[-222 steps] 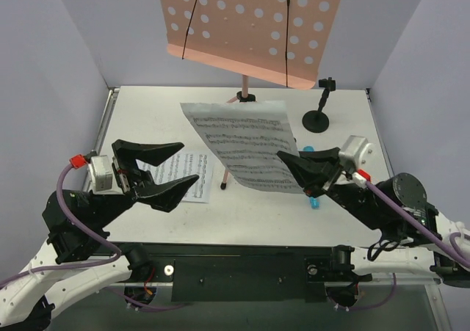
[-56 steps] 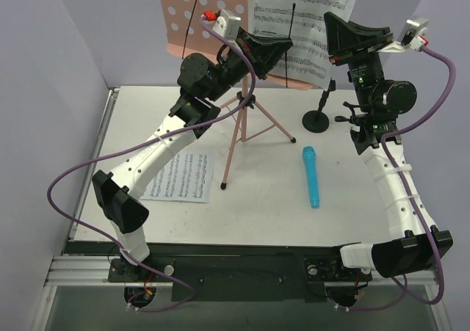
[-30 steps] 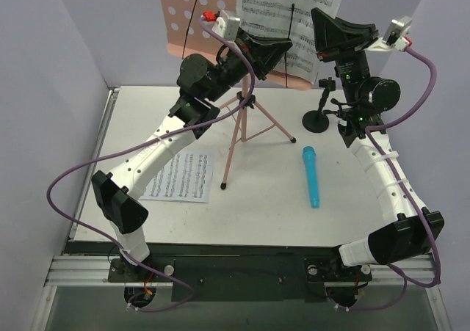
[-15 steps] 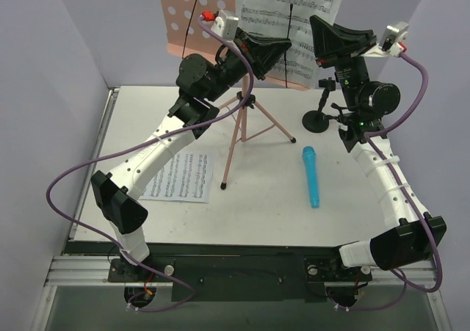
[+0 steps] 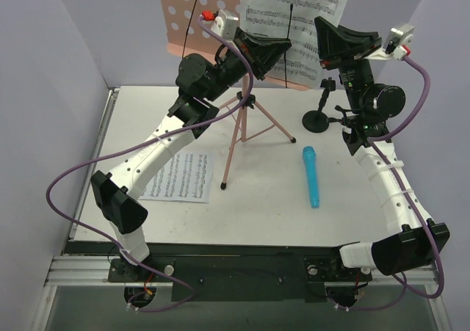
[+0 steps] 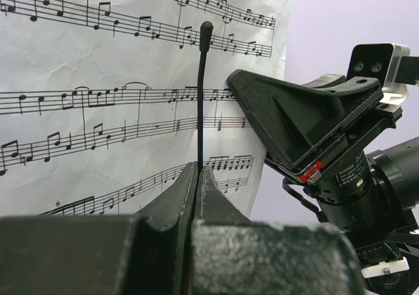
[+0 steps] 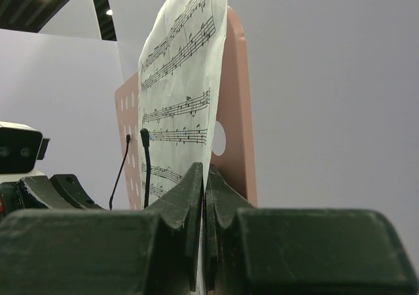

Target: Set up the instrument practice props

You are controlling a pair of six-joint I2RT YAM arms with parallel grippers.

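Note:
The pink perforated music stand [image 5: 198, 15] rises at the back on thin tripod legs [image 5: 239, 136]. One sheet-music page [image 5: 294, 8] stands against its right half. My left gripper [image 5: 283, 48] is shut on the stand's thin black page-holder wire [image 6: 199, 105], in front of the page [image 6: 98, 112]. My right gripper [image 5: 322, 31] is shut on that page's right edge [image 7: 186, 92], with the pink desk [image 7: 234, 112] just behind. A second page [image 5: 178, 177] lies flat on the table. The blue microphone [image 5: 312, 177] lies right of centre. The black mic stand [image 5: 317, 118] stands empty.
Grey walls close in the white table [image 5: 264, 213] on three sides. The stand's legs spread over the middle back. The stand's other page-holder wire [image 5: 194, 8] crosses its bare left half. My right arm [image 5: 382, 177] reaches up along the right side.
My right gripper and the page it holds have drifted slightly to the right. My left gripper has closed the last bit on the wire and stays in place.

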